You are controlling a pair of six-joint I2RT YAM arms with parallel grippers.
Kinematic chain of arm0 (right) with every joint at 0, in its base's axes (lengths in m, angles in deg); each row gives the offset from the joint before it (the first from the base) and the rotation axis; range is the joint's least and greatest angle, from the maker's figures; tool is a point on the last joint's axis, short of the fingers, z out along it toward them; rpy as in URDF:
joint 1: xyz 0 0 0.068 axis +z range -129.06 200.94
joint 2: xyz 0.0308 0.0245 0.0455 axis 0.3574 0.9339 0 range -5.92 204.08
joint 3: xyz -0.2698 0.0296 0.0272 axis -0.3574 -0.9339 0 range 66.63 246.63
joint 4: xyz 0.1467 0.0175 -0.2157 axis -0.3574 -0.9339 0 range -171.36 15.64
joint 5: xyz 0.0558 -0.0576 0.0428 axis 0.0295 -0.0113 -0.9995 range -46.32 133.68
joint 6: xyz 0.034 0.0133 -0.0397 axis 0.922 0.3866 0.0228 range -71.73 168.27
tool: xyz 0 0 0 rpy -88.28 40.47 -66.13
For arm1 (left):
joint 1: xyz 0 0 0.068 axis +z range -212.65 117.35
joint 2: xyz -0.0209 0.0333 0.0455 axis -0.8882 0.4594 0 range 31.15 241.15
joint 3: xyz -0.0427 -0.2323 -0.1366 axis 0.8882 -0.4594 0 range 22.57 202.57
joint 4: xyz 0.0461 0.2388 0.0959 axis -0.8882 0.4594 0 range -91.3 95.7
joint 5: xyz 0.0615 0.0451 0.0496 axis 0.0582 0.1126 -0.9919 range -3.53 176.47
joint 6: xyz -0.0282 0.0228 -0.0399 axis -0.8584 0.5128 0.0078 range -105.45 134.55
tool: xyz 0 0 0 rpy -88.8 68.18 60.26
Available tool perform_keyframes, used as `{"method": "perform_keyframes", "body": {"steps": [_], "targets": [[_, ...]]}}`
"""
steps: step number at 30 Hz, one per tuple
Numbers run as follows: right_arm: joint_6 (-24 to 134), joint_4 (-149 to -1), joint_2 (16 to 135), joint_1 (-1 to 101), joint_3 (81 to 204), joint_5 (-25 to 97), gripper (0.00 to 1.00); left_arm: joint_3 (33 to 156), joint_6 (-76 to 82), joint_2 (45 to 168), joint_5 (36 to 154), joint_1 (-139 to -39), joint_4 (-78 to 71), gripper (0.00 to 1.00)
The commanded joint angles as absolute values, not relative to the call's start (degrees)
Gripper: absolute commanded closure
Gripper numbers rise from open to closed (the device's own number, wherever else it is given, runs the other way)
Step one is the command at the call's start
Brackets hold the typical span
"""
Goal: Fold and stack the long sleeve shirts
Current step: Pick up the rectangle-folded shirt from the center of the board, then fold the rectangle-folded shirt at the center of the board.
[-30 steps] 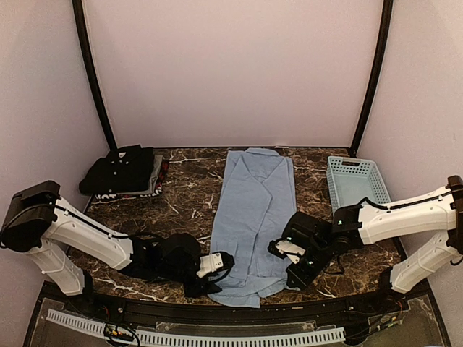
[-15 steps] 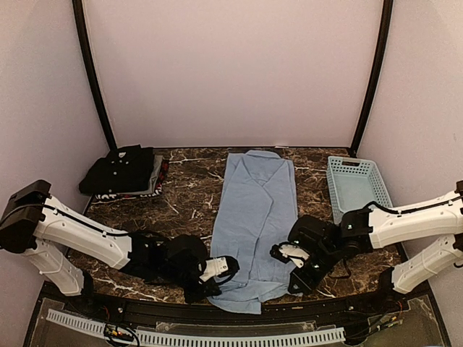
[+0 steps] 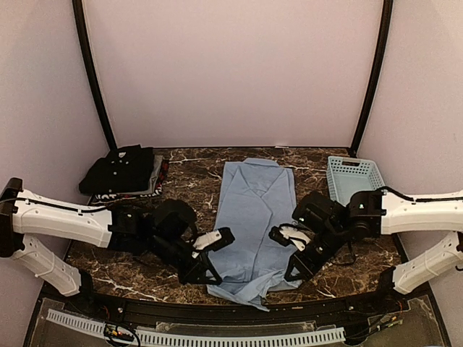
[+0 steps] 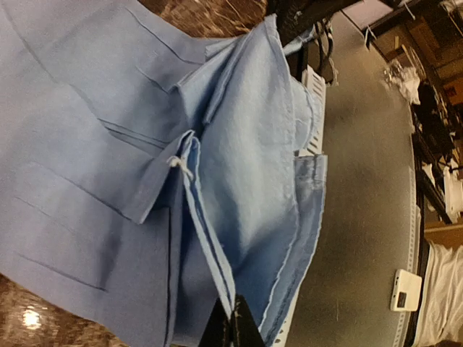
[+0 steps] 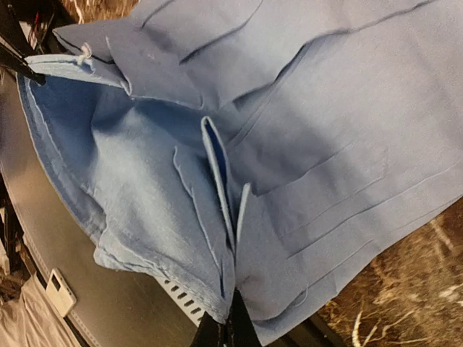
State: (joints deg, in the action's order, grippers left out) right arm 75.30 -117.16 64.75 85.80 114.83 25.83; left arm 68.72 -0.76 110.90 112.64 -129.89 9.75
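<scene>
The light blue shirt (image 3: 255, 210) lies lengthwise in the middle of the table, collar at the far end. My left gripper (image 3: 210, 269) is shut on its near left hem, seen in the left wrist view (image 4: 231, 217). My right gripper (image 3: 291, 264) is shut on the near right hem, seen in the right wrist view (image 5: 289, 144). Both hold the hem lifted off the table, and the near end sags between them. The black shirt (image 3: 119, 168) lies folded at the back left on a small pile.
A pale blue lattice basket (image 3: 354, 182) stands at the back right. The folded pile under the black shirt holds grey and red-patterned cloth (image 3: 158, 177). A white slotted rail (image 3: 217, 336) runs along the front below the table edge.
Both grippers have risen with the shirt's near hem, lifting it off the table. The shirt's far end has slid slightly toward me.
</scene>
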Motion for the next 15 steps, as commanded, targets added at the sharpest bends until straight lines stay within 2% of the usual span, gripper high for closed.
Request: {"method": "perform_keyframes", "body": {"steps": [1, 7, 15], "targets": [[67.8, -121.6, 69.5, 78.3, 123.1, 27.9, 1.0, 72.3, -0.4, 109.8, 121.5, -118.9, 7.2, 1.0], [57.4, -126.2, 80.3, 68.5, 134.1, 29.4, 1.0, 79.0, -1.9, 119.8, 126.3, -106.3, 3.5, 1.0], [52.5, -126.6, 91.3, 57.7, 141.5, 30.3, 1.0, 92.2, 0.1, 136.9, 130.0, -99.3, 6.5, 1.0]]}}
